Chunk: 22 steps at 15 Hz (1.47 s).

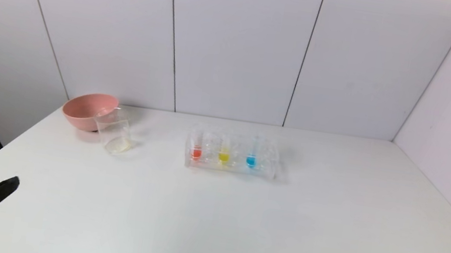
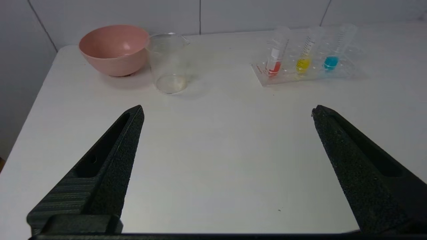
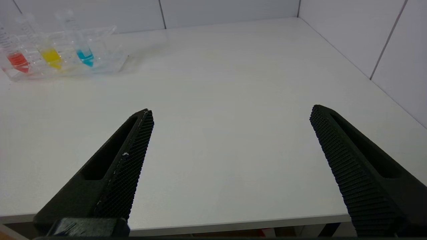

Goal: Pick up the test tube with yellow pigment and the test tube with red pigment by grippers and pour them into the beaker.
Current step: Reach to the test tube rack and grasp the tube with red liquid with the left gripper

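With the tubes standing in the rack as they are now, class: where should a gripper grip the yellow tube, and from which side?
Grip the yellow tube on its bare upper part, above the rack, probably coming from the front, jaws either side. It stands nearly upright between the red tube and the blue tube, so only its top is free, and it must lift straight up.

Test tube with red pigment [image 1: 196, 146]: slim, clear, upright in clear rack [image 1: 232, 156], at rack's left end; red-orange liquid in tip. Test tube with yellow pigment [image 1: 224, 150]: same form, upright in next occupied slot to the right; yellow liquid in tip. Beaker [image 1: 114, 130]: clear, straight-walled, pouring lip, upright on white table [image 1: 238, 225], well left of rack; faint yellowish film at bottom.
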### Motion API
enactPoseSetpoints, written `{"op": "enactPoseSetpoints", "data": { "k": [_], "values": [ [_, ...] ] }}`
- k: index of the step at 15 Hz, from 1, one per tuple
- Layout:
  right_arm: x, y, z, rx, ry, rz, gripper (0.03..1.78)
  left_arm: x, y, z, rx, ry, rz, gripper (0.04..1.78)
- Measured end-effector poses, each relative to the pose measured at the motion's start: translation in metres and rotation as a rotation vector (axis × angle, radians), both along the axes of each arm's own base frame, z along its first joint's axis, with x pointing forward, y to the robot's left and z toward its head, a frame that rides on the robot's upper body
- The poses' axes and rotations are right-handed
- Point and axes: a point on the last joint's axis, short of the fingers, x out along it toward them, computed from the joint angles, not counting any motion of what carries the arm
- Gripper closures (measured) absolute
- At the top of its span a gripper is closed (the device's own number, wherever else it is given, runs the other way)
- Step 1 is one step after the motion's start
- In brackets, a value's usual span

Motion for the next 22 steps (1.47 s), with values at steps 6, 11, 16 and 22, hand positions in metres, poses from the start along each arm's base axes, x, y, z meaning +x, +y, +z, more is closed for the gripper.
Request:
{"op": "enactPoseSetpoints", "data": {
  "k": [6,11,16,22],
  "values": [
    [0.0,0.0,0.0,0.0,0.0,0.0,0.1,0.09,-0.034,-0.004,0.036,0.134,-0.306,0.06],
    [0.0,0.0,0.0,0.0,0.0,0.0,0.1,0.149,-0.109,-0.024,0.04,0.232,-0.304,0.06],
    [0.0,0.0,0.0,0.0,0.0,0.0,0.1,0.198,-0.18,-0.046,0.058,0.191,-0.071,0.06],
    [0.0,0.0,0.0,0.0,0.0,0.0,0.1,0.236,-0.212,-0.077,0.07,0.098,0.141,0.06]
  ]
}}
